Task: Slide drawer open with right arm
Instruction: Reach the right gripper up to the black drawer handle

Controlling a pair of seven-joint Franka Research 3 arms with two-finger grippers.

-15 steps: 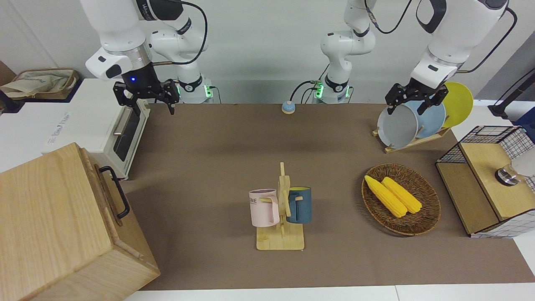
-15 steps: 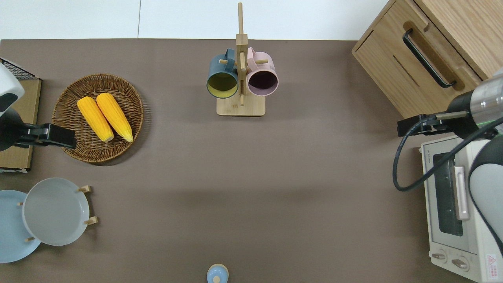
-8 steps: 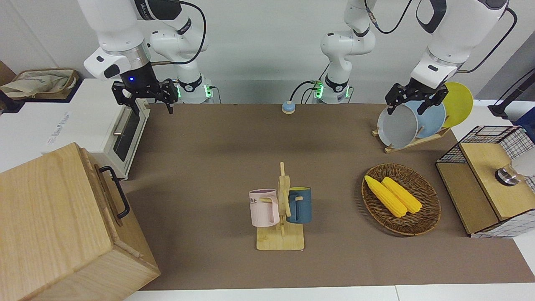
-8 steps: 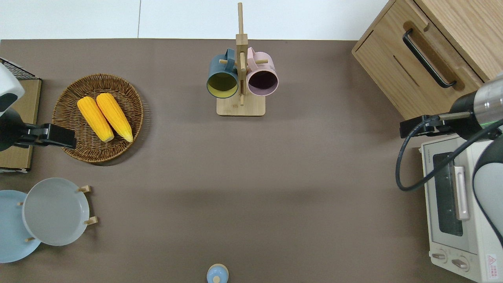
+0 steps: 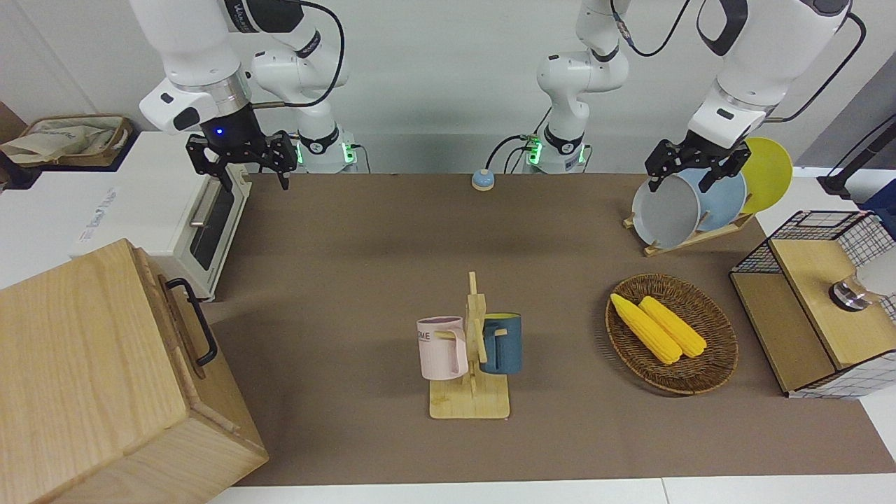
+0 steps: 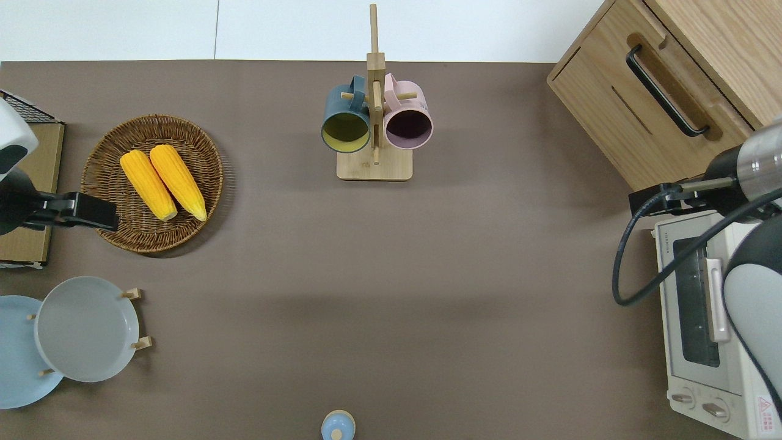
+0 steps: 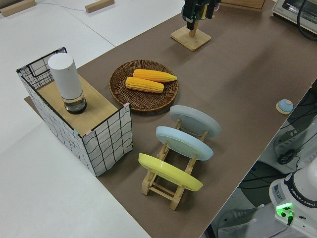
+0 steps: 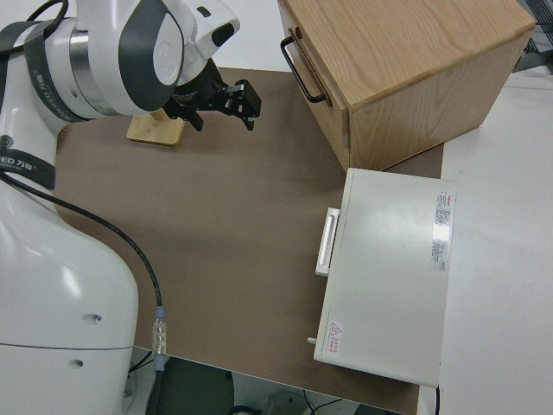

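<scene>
We have shifted the right gripper [image 6: 646, 200] slightly toward the frame's right edge, fingers spread and empty, nearing the closed drawer [image 6: 635, 101] at upper right; handle [image 6: 665, 90] ungrasped. Left arm parked.

Right gripper [image 5: 241, 171] aloft, fingers [image 5: 285, 176] spread and empty; left arm parked.

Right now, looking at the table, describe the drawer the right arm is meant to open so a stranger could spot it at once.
Find the big pale wooden cabinet at the right arm's end of the table, farther from the robots than the white toaster oven. The drawer is its wide light-wood front facing the mug rack. Its black bar handle sets it apart from the oven's silver one.
</scene>
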